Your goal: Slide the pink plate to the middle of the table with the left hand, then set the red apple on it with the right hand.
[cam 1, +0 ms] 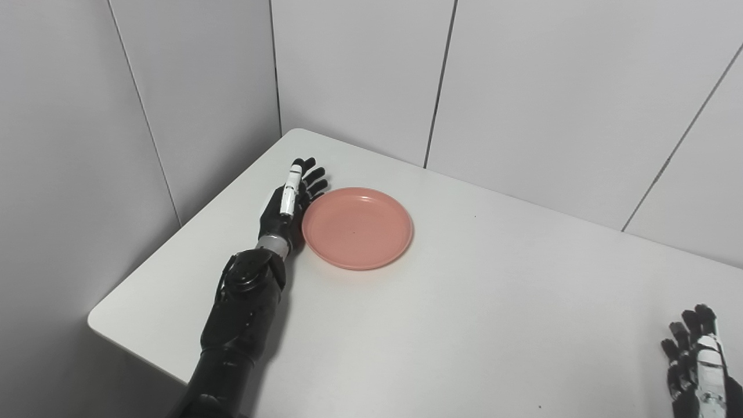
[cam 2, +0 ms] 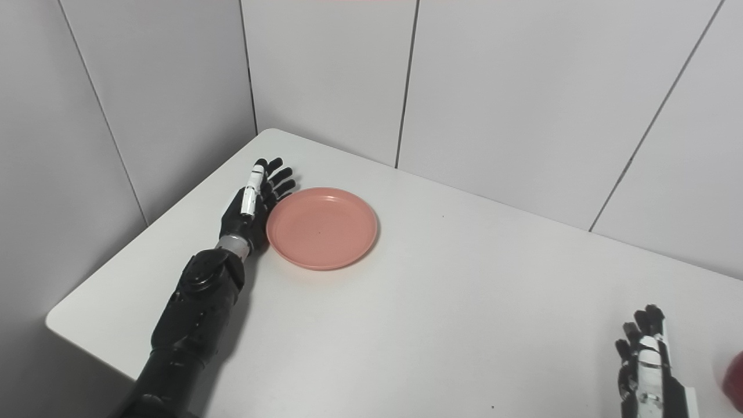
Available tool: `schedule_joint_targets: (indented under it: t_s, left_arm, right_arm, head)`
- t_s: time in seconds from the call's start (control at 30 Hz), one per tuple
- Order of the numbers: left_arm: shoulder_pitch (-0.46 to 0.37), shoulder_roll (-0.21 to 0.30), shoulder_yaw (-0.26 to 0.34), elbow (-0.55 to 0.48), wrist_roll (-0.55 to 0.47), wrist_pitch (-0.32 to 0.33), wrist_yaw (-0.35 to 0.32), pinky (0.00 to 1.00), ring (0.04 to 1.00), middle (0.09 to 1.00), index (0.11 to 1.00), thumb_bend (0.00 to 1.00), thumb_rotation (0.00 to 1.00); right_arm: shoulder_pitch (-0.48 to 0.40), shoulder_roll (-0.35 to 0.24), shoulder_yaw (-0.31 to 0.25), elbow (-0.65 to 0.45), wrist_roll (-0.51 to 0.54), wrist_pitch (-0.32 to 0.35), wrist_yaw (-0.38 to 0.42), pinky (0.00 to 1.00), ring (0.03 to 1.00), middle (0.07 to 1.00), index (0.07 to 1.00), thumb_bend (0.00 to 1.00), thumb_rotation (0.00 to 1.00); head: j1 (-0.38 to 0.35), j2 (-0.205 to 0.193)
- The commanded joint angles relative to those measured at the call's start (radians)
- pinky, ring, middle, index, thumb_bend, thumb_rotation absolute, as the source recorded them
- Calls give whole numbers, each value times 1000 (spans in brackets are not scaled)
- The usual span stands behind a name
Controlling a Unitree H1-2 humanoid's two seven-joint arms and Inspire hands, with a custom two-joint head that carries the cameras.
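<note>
My right hand (cam 2: 647, 363) sits open and empty at the near right bench (cam 1: 493, 325) edge, red apple (cam 2: 734, 380) just beside it, cut off by the frame. Wide bare white surface between. Farther left, my left hand (cam 1: 290, 203), fingers spread, holding nothing, flanks the pink plate (cam 1: 357, 227) rim near the far-left corner.

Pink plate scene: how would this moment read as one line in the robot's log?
left hand open, beside pink plate left rim | plate empty, left of table middle | right hand open, waiting | red object at right edge
</note>
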State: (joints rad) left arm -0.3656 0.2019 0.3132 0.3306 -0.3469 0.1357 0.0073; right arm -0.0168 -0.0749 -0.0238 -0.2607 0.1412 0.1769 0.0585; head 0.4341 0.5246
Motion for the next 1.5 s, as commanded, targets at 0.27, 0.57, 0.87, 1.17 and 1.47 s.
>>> schedule_joint_targets:
  t_s: [0.27,0.57,0.87,1.17,1.47]
  left_arm:
    - [-41,-42,-23,3,22,13,23,886,877,883,873,343,1000]
    - [-41,-67,-36,25,29,-12,8,881,873,878,872,353,1000]
    - [-31,-70,-69,31,38,-23,-7,886,879,879,874,366,1000]
    - [-26,-90,-87,24,27,-12,-23,898,890,890,879,359,1000]
    - [-19,-101,-107,11,32,-2,-33,888,886,885,873,367,1000]
  right_arm:
    - [-16,8,-9,-29,6,-15,-2,1000,995,995,1000,0,1000]
    - [-12,11,-9,-33,8,-14,-3,1000,994,994,1000,2,1000]
    - [-12,14,-7,-32,8,-18,1,1000,992,991,1000,25,1000]
    - [-12,14,-3,-26,-8,-28,-1,1000,984,986,996,22,1000]
    - [-12,21,-6,-7,-2,-46,4,1000,996,992,997,34,1000]
  head:
    - [1,4]
    - [-8,13]
    - [-22,17]
    - [-36,24]
    - [-59,31]
